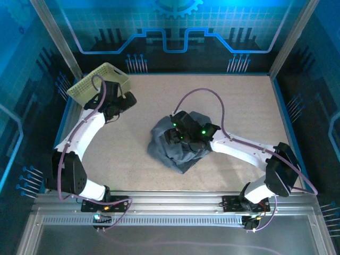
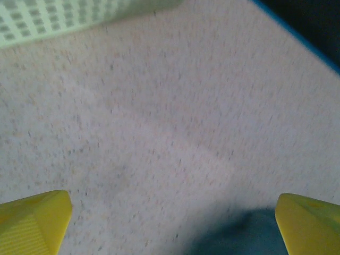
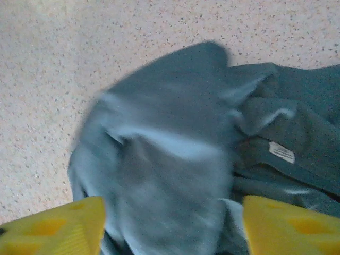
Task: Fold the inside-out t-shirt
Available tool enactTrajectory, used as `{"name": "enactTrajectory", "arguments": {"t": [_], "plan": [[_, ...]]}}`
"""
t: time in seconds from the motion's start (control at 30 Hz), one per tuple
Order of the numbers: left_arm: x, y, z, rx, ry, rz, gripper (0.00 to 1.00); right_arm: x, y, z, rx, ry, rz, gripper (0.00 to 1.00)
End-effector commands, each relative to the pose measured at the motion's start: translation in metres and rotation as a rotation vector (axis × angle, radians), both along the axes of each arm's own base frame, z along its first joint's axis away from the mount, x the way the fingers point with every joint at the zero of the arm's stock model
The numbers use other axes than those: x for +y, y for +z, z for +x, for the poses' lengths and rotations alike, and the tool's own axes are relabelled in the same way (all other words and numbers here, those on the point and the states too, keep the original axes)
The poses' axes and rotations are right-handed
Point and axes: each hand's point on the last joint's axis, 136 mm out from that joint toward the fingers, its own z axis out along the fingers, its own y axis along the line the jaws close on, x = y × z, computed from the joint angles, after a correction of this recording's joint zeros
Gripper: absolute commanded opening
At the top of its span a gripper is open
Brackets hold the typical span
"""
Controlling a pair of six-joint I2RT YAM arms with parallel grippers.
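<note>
The pale lattice basket (image 1: 101, 82) sits at the far left. Just beside it, the left gripper (image 2: 173, 202) hovers over the bare table (image 1: 249, 106), jaws wide apart. Well right of the basket lies the inside-out t-shirt (image 3: 175, 159), a crumpled, wrinkly slate-grey heap with a white label (image 3: 281, 152) showing. The right gripper (image 3: 174, 204) is above it, fingers spread apart.

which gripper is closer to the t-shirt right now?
Right. The right gripper hangs directly over the crumpled t-shirt, jaws apart; the left gripper sits off by the basket, over bare table.
</note>
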Motion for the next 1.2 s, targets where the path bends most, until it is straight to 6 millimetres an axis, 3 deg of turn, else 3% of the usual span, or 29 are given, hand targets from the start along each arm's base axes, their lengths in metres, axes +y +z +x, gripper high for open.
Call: {"name": "enactTrajectory", "arguments": {"t": [0.0, 0.17, 0.3, 0.47, 0.63, 0.77, 0.93, 1.0, 1.07, 1.17], "plan": [[-0.041, -0.011, -0.019, 0.06, -0.188, 0.003, 0.99, -0.033, 0.018, -0.001, -0.056, -0.065, -0.036, 0.78], [-0.112, -0.025, -0.018, 0.098, -0.413, 0.055, 0.99, -0.09, -0.01, -0.005, 0.039, -0.214, -0.051, 0.78], [-0.149, -0.047, -0.016, 0.149, -0.507, 0.077, 0.98, -0.114, -0.037, 0.0, 0.138, -0.313, -0.021, 0.77], [-0.175, -0.063, -0.029, 0.201, -0.599, 0.159, 0.97, -0.115, -0.051, 0.019, 0.219, -0.363, 0.081, 0.77], [-0.177, -0.084, -0.042, 0.248, -0.592, 0.135, 0.87, -0.098, -0.069, 0.037, 0.288, -0.357, 0.099, 0.76], [-0.187, -0.094, -0.048, 0.255, -0.615, 0.079, 0.75, -0.086, -0.082, 0.043, 0.323, -0.34, 0.079, 0.61], [-0.195, -0.106, -0.048, 0.276, -0.64, 0.049, 0.57, -0.087, -0.08, 0.05, 0.292, -0.337, 0.044, 0.27], [-0.199, -0.104, -0.046, 0.271, -0.644, 0.038, 0.46, -0.09, -0.072, 0.051, 0.26, -0.332, 0.022, 0.13], [-0.199, -0.098, -0.043, 0.256, -0.638, 0.035, 0.3, -0.095, -0.059, 0.052, 0.215, -0.327, 0.0, 0.04], [-0.198, -0.077, -0.037, 0.199, -0.622, 0.037, 0.06, -0.102, -0.028, 0.052, 0.131, -0.31, -0.013, 0.0]]}}
